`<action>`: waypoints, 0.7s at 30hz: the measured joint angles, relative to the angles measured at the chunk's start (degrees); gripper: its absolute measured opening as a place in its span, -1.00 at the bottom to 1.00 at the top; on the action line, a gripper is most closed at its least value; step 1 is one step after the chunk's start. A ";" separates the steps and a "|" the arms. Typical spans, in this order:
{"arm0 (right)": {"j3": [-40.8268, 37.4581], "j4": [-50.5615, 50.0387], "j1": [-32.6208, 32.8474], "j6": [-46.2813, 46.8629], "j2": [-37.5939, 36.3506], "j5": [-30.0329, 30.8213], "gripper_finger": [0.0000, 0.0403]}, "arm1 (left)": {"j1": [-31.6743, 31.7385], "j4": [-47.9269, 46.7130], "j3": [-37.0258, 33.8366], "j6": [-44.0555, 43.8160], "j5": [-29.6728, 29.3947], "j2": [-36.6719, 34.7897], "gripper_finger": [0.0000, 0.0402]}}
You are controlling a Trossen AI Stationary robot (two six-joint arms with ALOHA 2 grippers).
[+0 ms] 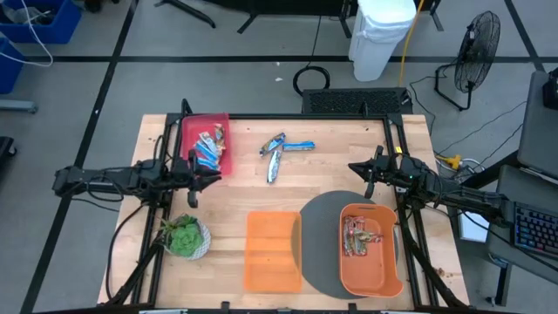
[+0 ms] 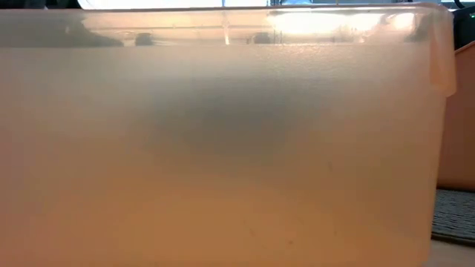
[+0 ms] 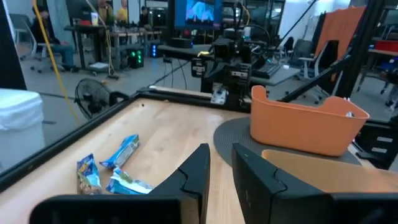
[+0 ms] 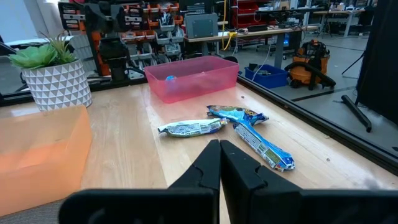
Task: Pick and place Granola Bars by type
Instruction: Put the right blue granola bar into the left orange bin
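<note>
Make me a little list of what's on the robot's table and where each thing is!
loose bars: three blue and silver bars lying on the wood in the middle
pink bin: by the left gripper, bars inside
orange tub: on the grey mat, brownish bars inside
orange bin: in the middle, nothing seen inside
plant: near the left arm
right gripper: shut, holding nothing

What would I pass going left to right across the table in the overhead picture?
Left gripper, red bin, loose blue bars, round grey mat, orange tub, right arm's gripper above it.
</note>
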 joint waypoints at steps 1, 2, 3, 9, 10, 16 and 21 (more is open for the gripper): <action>0.00 0.00 -0.02 -0.02 0.00 0.00 -1.00 | 0.00 -0.02 -0.51 0.32 0.00 -0.75 -0.64; 0.00 0.00 -0.02 -0.01 0.00 0.00 -1.00 | 0.00 -0.07 -1.05 0.52 0.00 -1.49 -0.64; -0.01 0.00 -0.01 -0.01 0.00 0.00 -1.00 | 0.00 -0.06 -1.69 0.71 0.00 -2.27 -0.64; 0.00 0.00 -0.02 0.00 0.00 0.00 -1.00 | 0.02 0.79 -5.74 -0.45 0.02 -6.72 -0.64; -0.01 0.00 -0.02 -0.02 0.00 0.00 -1.00 | 0.02 1.06 -6.33 -0.49 0.02 -7.45 -0.64; 0.00 0.00 -0.01 -0.02 0.00 0.00 -1.00 | 0.02 0.47 -9.20 -0.88 0.14 -10.12 -0.64; -0.01 0.00 -0.01 -0.02 0.00 0.00 -1.00 | 0.02 0.18 -9.18 -1.56 1.11 -10.15 -0.64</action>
